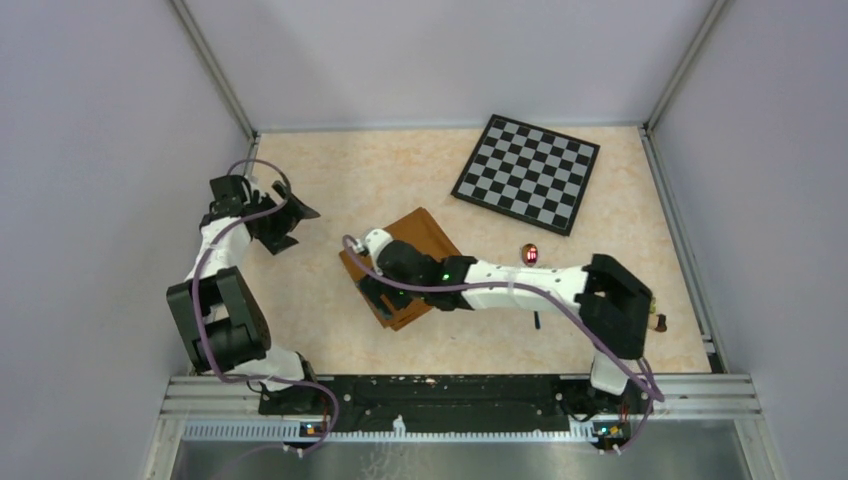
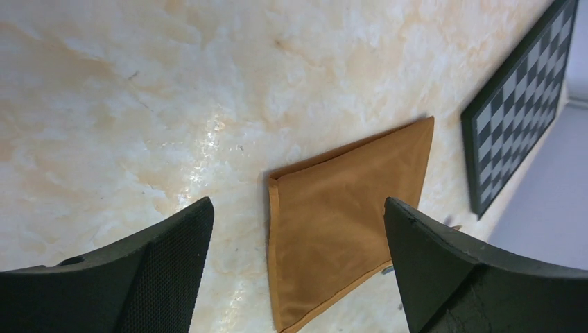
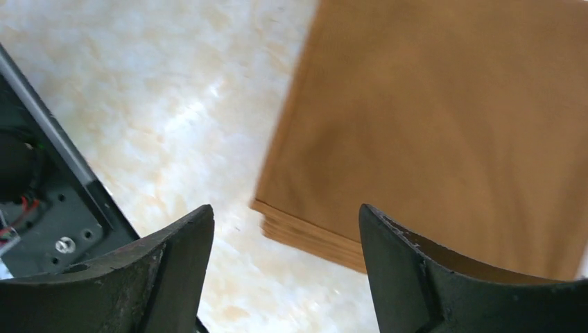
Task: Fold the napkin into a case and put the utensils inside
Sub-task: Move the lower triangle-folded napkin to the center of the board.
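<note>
- Top external view: we see the rust-brown folded cloth napkin [image 1: 425,238] lying diagonally near the middle of the beige marbled table [image 1: 330,170], well apart from every edge.
- The black-and-grey checkered board [image 1: 527,173] lies towards the far right corner, apart from the napkin.
- The spoon [image 1: 530,254], a dark piece with a shiny reddish bowl, lies right of the napkin. Its handle runs under the right arm and its end shows on the near side.
- The right gripper [image 1: 375,295] hangs over the napkin's near-left end. The left gripper [image 1: 293,228] hangs towards the left edge, apart from the napkin, its fingers spread.
- Left wrist view: the left gripper [image 2: 298,208] stands wide, with nothing between its dark fingers [image 2: 166,270]. The napkin [image 2: 347,215] lies flat on the table beyond them, with the checkered board [image 2: 520,104] at the right.
- Right wrist view: the right gripper [image 3: 286,211] stands wide and holds nothing. One corner of the napkin [image 3: 444,125] sits between the fingers [image 3: 416,277], and its stacked cloth layers show along that edge. We cannot tell whether the fingers touch the cloth. The black base rail [image 3: 41,208] shows at the left.
</note>
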### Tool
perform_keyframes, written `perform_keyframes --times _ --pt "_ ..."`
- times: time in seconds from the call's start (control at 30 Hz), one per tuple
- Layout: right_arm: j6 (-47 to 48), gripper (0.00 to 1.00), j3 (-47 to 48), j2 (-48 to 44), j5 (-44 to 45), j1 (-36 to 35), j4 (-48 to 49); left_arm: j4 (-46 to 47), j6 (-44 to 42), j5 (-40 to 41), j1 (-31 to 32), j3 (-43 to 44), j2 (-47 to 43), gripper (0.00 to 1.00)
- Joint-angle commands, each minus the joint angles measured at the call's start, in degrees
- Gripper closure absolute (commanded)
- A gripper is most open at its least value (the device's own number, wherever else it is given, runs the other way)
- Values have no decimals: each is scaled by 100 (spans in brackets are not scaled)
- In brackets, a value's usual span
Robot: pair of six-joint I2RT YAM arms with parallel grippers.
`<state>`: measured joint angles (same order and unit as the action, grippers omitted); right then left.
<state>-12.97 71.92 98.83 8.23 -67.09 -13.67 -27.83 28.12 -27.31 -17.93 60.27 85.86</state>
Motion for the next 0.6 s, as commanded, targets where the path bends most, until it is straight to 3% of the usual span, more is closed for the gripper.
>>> perform_keyframes --times 0.0,0.2,0.47,0.57 --pt "-298 28 1019 952 -126 -281 -714 244 365 -828 -365 -103 268 4" --pt "-509 41 1693 1715 -42 -377 -1389 379 167 -752 -451 -220 238 4" --pt "-378 29 2276 2298 352 -569 -2020 509 -71 -561 -473 -427 263 5" --pt "-375 28 2345 2383 527 -595 -2142 535 -112 -585 -466 -458 291 5"
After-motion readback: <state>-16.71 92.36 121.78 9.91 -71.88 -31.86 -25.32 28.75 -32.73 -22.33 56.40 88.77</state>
